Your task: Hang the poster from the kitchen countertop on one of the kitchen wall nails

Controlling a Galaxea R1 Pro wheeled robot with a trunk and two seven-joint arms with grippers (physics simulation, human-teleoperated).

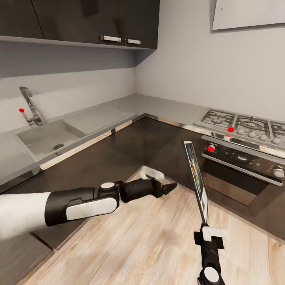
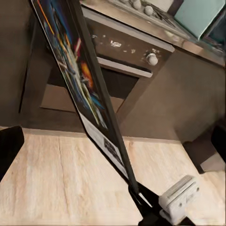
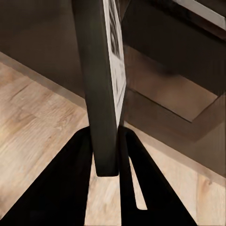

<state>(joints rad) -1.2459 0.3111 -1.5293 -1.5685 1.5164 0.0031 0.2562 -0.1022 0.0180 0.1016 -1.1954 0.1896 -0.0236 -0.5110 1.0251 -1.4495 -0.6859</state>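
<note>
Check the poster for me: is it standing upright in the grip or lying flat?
Upright, leaning slightly. The poster stands edge-on above the right gripper, whose fingers clamp its bottom edge over the wooden floor.

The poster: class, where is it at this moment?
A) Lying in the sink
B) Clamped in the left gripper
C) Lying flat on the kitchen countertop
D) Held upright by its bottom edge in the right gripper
D: the right gripper pinches the poster at its bottom edge, so it stands upright above the wooden floor in front of the oven.
</note>
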